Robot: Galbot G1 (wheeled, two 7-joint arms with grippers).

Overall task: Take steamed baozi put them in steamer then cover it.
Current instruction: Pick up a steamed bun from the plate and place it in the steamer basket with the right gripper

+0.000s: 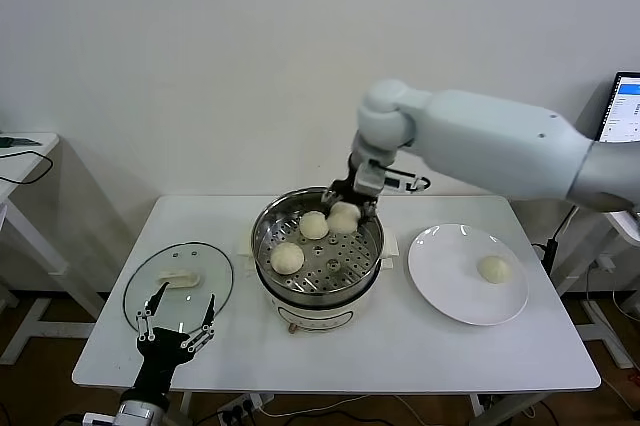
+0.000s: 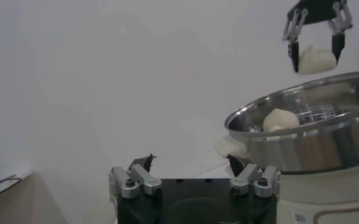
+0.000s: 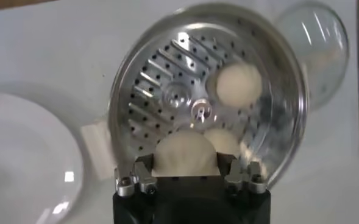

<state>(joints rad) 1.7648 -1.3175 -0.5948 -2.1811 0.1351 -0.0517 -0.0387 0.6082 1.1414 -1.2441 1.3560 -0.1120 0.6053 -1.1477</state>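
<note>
A round steel steamer on a white base is seen at the middle of the white table. Its perforated tray is exposed, with no lid on it. Two baozi lie on the tray: one toward the robot's left and near side, another toward the far side. A third baozi is held between the fingers of the right gripper, just above the tray at the far rim and close beside the second bun. In the right wrist view this bun is seen clamped between the two fingers, with the tray and the other buns beyond it. In the left wrist view the held bun is shown clear of the steamer's rim.

To the right of the steamer a white plate is set, apart from the pot. One baozi is left on it, toward its right side.

To the left of the steamer the glass cover is laid flat on the table, its white handle upward. The pale object between the cover and the steamer is the steamer's side handle.

The left gripper is held at the near left edge of the table, over the near edge of the cover, its fingers spread wide and nothing between them.
</note>
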